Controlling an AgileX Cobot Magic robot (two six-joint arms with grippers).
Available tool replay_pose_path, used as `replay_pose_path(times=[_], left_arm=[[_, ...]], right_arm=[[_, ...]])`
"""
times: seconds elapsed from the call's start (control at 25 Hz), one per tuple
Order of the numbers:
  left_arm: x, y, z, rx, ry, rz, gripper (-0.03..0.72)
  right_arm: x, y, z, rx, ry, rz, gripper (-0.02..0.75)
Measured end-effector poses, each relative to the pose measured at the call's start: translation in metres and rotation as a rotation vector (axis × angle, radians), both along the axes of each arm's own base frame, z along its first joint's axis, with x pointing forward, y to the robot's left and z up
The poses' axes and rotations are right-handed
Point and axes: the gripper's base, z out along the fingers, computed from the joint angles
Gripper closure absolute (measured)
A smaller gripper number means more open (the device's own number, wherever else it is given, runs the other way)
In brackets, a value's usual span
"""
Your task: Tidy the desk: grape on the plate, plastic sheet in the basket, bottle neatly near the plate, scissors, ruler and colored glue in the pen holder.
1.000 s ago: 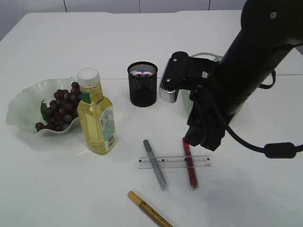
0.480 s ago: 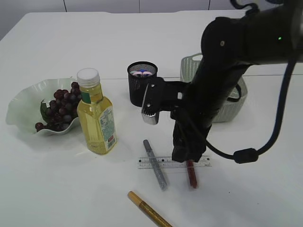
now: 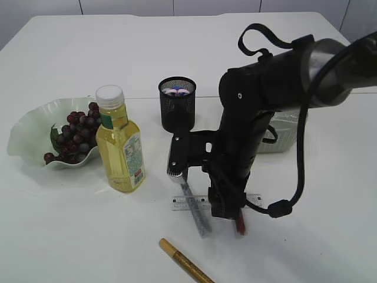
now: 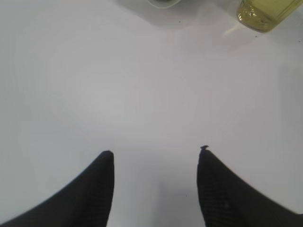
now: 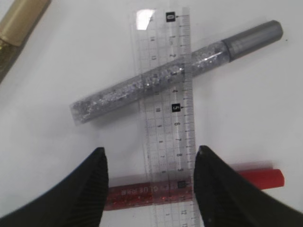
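In the exterior view, your right arm leans low over the clear ruler (image 3: 194,203), hiding the right end effector (image 3: 227,209) behind its own body; the grapes (image 3: 75,132) sit on the plate (image 3: 23,132), the bottle (image 3: 121,144) stands just beside it, and the mesh pen holder (image 3: 177,105) and the basket (image 3: 283,135) wait behind, the basket half hidden by the arm. A gold glue pen (image 3: 182,262) lies apart near the front edge. In the left wrist view, the left end effector (image 4: 156,158) is released over bare tabletop (image 4: 142,85), holding nothing, with only the plate's rim at the top edge and the bottle's base at the top corner. In the right wrist view, your right end effector (image 5: 149,156) is spread and empty, straddling the ruler where it crosses over the red glue pen (image 5: 246,178); the silver glue pen (image 5: 123,94) also lies under the ruler. Closing here could pinch ruler and red pen together, or the flat ruler could slip and flick both pens away.
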Motion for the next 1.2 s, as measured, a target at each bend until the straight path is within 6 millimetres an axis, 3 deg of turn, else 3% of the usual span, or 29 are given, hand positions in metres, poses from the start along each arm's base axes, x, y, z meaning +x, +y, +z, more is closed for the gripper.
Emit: replay_pose_path(times=[0.8, 1.2], left_arm=[[0.0, 0.0, 0.0, -0.001, 0.0, -0.001, 0.27], [0.0, 0.0, 0.0, 0.0, 0.0, -0.003, 0.27]], right_arm=[[0.021, 0.011, -0.013, 0.004, -0.05, -0.016, 0.311], [0.016, 0.008, -0.017, -0.044, 0.022, -0.002, 0.312]])
